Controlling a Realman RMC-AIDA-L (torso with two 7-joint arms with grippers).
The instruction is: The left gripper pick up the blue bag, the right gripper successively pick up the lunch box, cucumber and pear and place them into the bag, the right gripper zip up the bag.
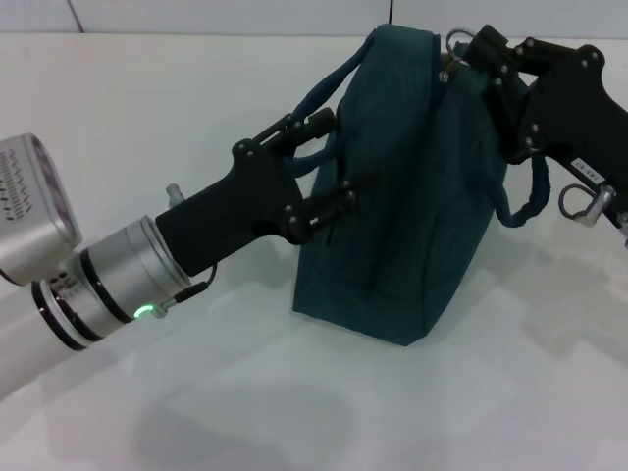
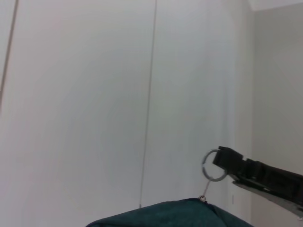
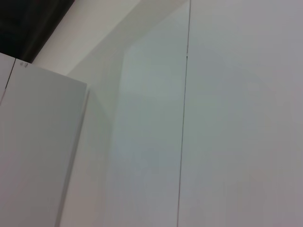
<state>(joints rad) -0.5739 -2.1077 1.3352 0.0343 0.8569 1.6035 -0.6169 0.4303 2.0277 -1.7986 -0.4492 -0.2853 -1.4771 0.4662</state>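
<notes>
The blue bag [image 1: 402, 196] stands upright on the white table [image 1: 147, 118], its top edge also showing in the left wrist view [image 2: 165, 215]. My left gripper [image 1: 339, 160] is at the bag's left side, fingers spread, with the near handle loop [image 1: 312, 157] lying between them. My right gripper [image 1: 471, 54] is at the bag's top far end, pinching the metal ring pull [image 1: 456, 41] of the zipper. The left wrist view shows that ring pull [image 2: 212, 165] caught at the right gripper's [image 2: 222, 158] tip. Lunch box, cucumber and pear are out of view.
The bag's other handle [image 1: 520, 211] hangs down its right side under the right arm. A metal clip [image 1: 589, 206] dangles from that arm. The right wrist view holds only white wall panels [image 3: 213, 142].
</notes>
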